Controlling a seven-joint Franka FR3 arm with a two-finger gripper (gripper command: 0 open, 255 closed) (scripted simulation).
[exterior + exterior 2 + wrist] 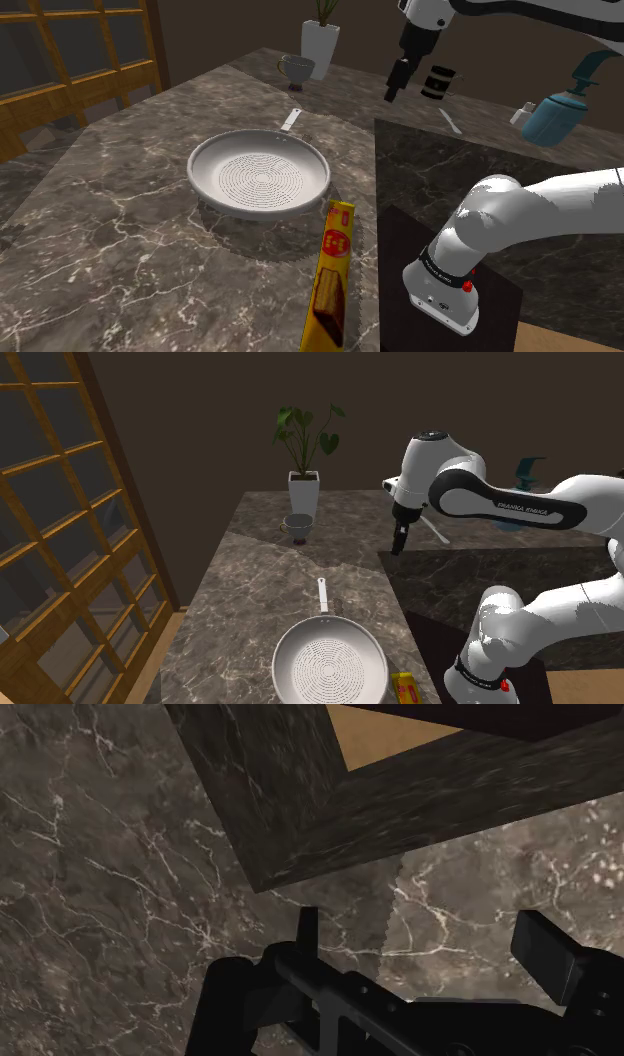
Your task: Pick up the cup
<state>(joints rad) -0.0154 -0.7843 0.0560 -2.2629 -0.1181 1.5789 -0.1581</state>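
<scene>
The cup (297, 68) is a small grey footed cup with a handle. It stands upright on the marble counter at the far end, just in front of a white planter (320, 45). In the second exterior view the cup (298, 526) sits below the potted plant (304, 452). My black gripper (397, 80) hangs above the counter, well off to the shoulder view's right of the cup and apart from it. In the second exterior view the gripper (400, 539) points down. In the wrist view the gripper (425, 942) is open, its fingers (308, 929) wide apart over bare marble.
A round grey pan (260, 175) lies mid-counter, handle toward the cup. A long yellow box (335, 275) lies by its near right. A darker marble slab (450, 160) adjoins on the right, with a black-and-white mug (438, 82) and a teal jug (560, 112) beyond.
</scene>
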